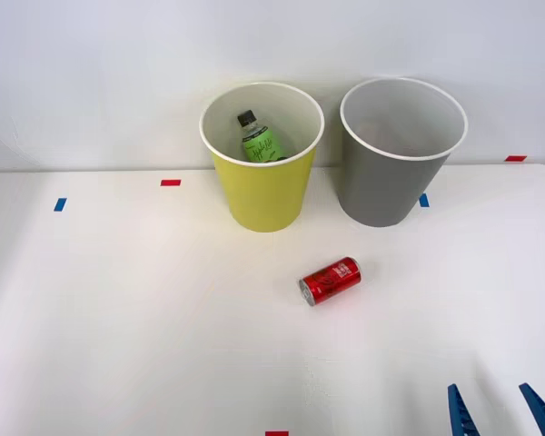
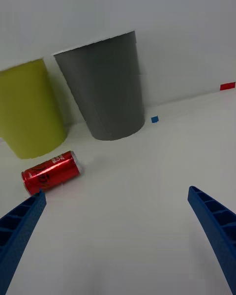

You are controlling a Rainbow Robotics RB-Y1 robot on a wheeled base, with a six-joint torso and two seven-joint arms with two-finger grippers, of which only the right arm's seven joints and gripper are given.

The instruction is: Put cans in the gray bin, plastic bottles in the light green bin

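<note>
A red can [image 1: 331, 281] [image 2: 50, 172] with white lettering lies on its side on the white table, in front of the two bins. The light green bin [image 1: 262, 191] [image 2: 29, 110] stands at the back with a plastic bottle [image 1: 259, 139], black-capped and green-labelled, leaning inside it. To its right stands the gray bin [image 1: 395, 182] [image 2: 105, 93]; I see nothing on the part of its inside that shows. My right gripper [image 1: 500, 411] [image 2: 115, 226] is open at the table's near right, well short of the can, with nothing between its blue fingers [image 2: 216, 226].
Small red tape marks [image 1: 170, 183] and blue tape marks [image 1: 60, 204] dot the table [image 1: 127, 318]. A white wall rises right behind the bins. The table's near left and middle are bare white surface.
</note>
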